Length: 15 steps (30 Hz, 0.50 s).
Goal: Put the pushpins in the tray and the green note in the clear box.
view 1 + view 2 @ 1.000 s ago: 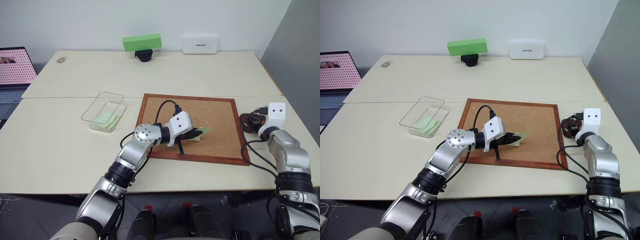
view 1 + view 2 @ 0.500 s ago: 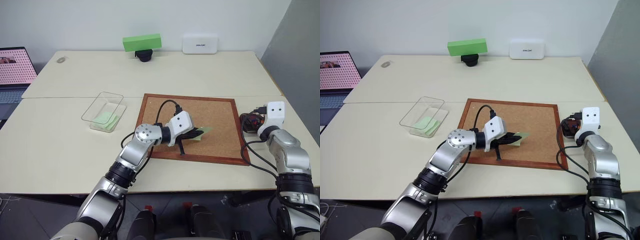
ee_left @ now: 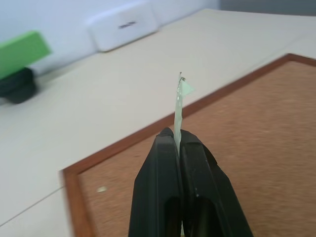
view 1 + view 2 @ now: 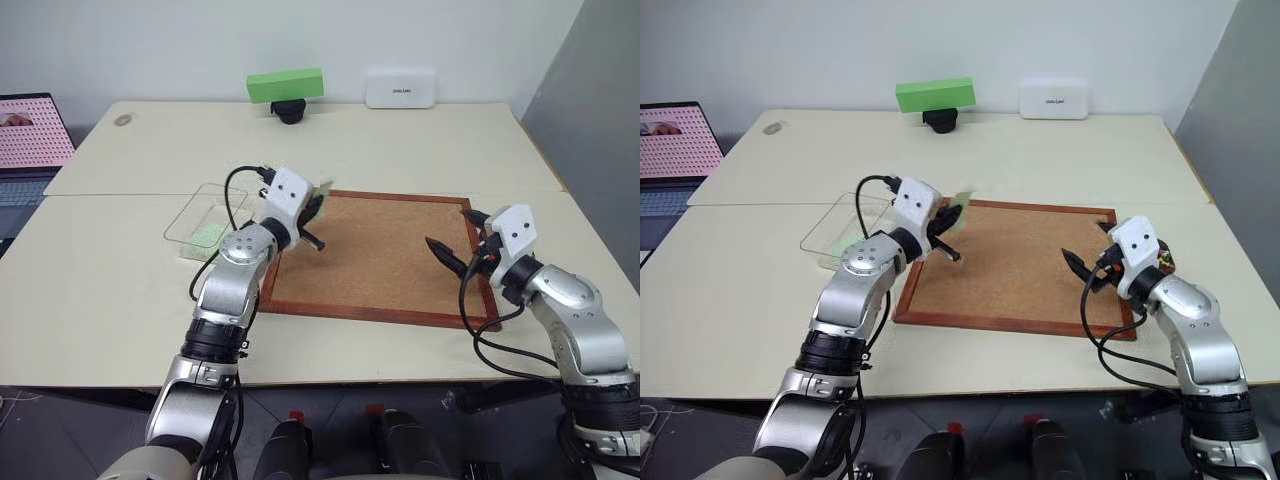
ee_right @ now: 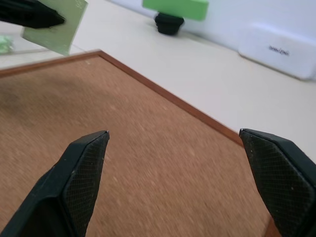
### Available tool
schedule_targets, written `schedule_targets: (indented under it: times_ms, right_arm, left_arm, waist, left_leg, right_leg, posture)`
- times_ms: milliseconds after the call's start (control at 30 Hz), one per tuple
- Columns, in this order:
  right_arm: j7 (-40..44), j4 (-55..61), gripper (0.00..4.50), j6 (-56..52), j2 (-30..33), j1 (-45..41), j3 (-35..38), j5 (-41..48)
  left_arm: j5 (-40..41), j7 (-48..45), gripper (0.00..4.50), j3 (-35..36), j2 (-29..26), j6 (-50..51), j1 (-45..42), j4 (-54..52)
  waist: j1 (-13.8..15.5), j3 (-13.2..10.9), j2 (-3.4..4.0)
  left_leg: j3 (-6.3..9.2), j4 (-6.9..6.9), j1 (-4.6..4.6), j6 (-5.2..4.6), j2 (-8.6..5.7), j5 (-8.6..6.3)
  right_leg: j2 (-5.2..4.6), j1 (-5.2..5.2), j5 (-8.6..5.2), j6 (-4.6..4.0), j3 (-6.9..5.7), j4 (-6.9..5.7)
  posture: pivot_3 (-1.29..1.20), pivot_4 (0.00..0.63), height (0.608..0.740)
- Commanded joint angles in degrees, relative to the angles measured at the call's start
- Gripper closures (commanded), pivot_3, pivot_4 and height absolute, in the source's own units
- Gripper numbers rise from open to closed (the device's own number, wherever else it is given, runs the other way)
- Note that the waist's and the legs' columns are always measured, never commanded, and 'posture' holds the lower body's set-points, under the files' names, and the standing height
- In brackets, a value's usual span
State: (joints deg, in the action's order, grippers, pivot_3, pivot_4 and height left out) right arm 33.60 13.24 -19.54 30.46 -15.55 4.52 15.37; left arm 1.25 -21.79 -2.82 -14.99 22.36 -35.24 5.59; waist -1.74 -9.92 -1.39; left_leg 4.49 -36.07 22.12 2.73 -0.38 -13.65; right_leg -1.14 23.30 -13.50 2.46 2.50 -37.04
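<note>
With the left gripper point(image 3: 176, 139), pinched the green note point(image 3: 178, 104) by its lower edge, both black fingers pressed flat together on the paper. Held the slip upright, seen edge-on from the left wrist, with one top corner folded over. Hung it in the air over the far left corner of the corkboard point(image 4: 380, 262), clear of the cork and of the wooden frame. Had the note just beside the clear box point(image 4: 184, 216), not inside it.

Found the clear box on the table point(image 4: 100, 290), a little to the left of the corkboard with bare table between them, with a pale green paper point(image 4: 209, 236) lying flat on its floor.

On the other side, had the right gripper point(image 5: 174, 133) with fingers spread wide apart and nothing between them. Hovered it level above the right part of the corkboard, pointed left across the cork toward the held note, well apart from the left gripper. Touched neither the cork nor the frame, as far as the views could tell.

Could not make out any pushpins on the cork.

At the far side of the table, well apart from both arms, saw a bright green block point(image 4: 285, 85) on a black stand point(image 4: 289, 111), a white device point(image 4: 400, 88) to its right, and an open laptop point(image 4: 30, 132) at the left edge.
</note>
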Motion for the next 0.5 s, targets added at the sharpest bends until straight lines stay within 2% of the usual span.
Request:
schedule_targets:
  times_ms: [33, 200, 500]
  right_arm:
    - [1.8, 5.4, 0.01, 2.5, 0.4, -1.6, -1.5, 0.2]
    - [4.8, 13.7, 0.01, -4.4, -1.1, -2.7, -2.3, 10.0]
    - [6.9, 19.3, 0.01, -10.0, 0.0, -5.7, -4.2, 16.1]
  left_arm:
    - [-2.9, 9.5, 4.5, 6.3, -1.3, 2.5, 1.0, -5.6]
    - [-6.6, 21.1, 4.5, 13.0, -2.4, 5.8, 2.4, -6.5]
    - [-7.2, 28.4, 4.5, 17.3, -2.8, 7.9, 0.4, -2.5]
  waist:
    - [-0.1, 0.0, 0.0]
    - [-0.1, 0.0, -0.01]
    - [0.3, -0.1, -0.2]
  left_leg:
    - [0.01, 0.01, -0.01, 0.0, 0.02, 0.0]
    - [0.08, 0.03, -0.01, 0.01, 0.06, 0.0]
    - [0.12, 0.0, 0.03, 0.02, -0.02, 0.0]
  right_leg:
    - [0.0, 0.0, 0.0, 0.0, -0.01, 0.0]
    - [0.04, 0.01, 0.0, -0.01, -0.07, -0.02]
    - [-0.05, -0.02, 0.04, -0.06, -0.15, 0.01]
  posture:
    - [0.0, 0.15, 0.74]
    - [0.0, 0.15, 0.74]
    - [0.0, 0.15, 0.74]
